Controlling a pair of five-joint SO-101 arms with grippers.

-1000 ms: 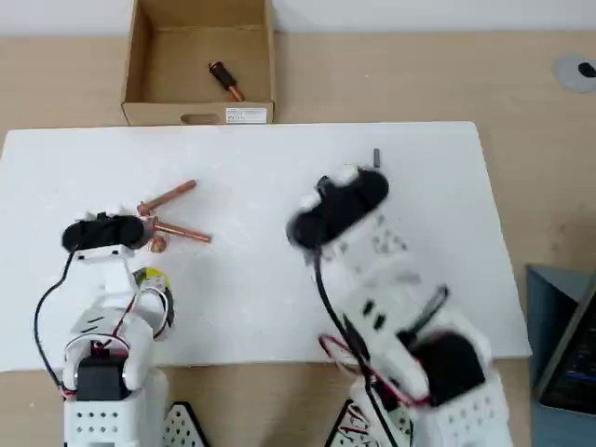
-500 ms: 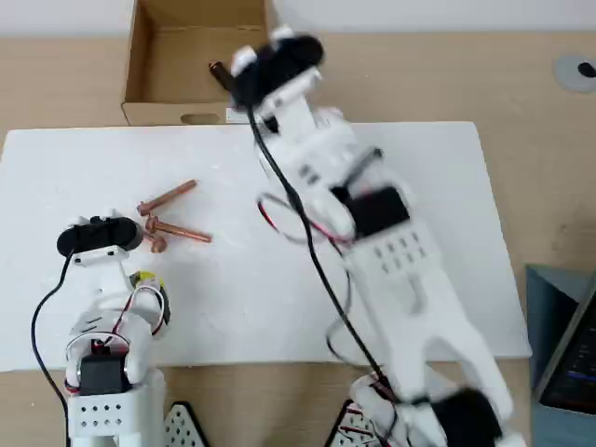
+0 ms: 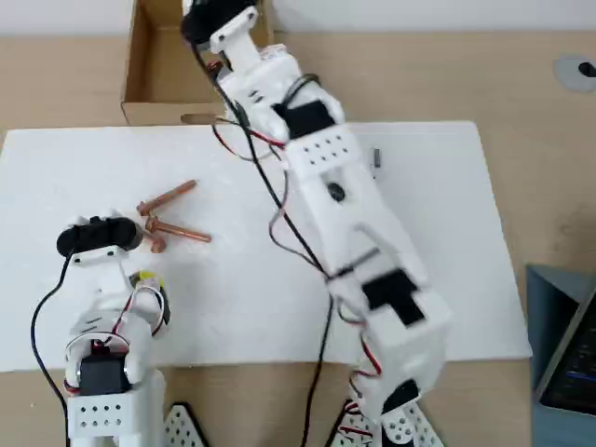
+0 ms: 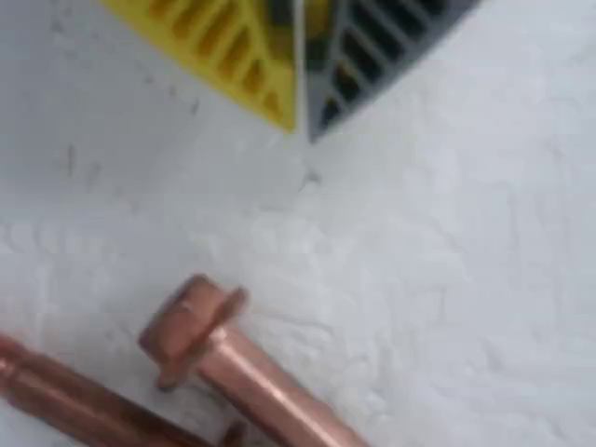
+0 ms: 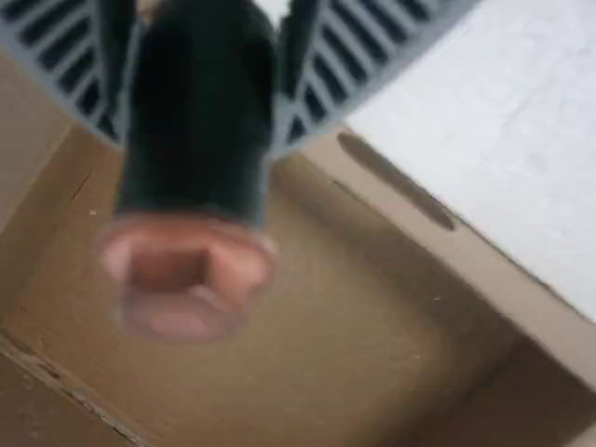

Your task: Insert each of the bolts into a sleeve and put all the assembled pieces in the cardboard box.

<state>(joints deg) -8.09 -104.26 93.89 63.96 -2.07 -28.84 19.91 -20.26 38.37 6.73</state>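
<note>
right gripper (image 5: 194, 116) — clamped on black sleeve (image 5: 191, 172) | sleeve hangs over cardboard box (image 5: 372, 354) | copper bolt (image 5: 186, 275) head protrudes from it

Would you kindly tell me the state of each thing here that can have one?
Cardboard box: open, upright.
Sleeved bolt: clamped in the right jaws, over the box's inside.
Right jaws: shut on the sleeved bolt.
Loose bolts: lying flat on the white mat, unsleeved.
Left jaws: shut, empty, beside the loose bolts.
</note>
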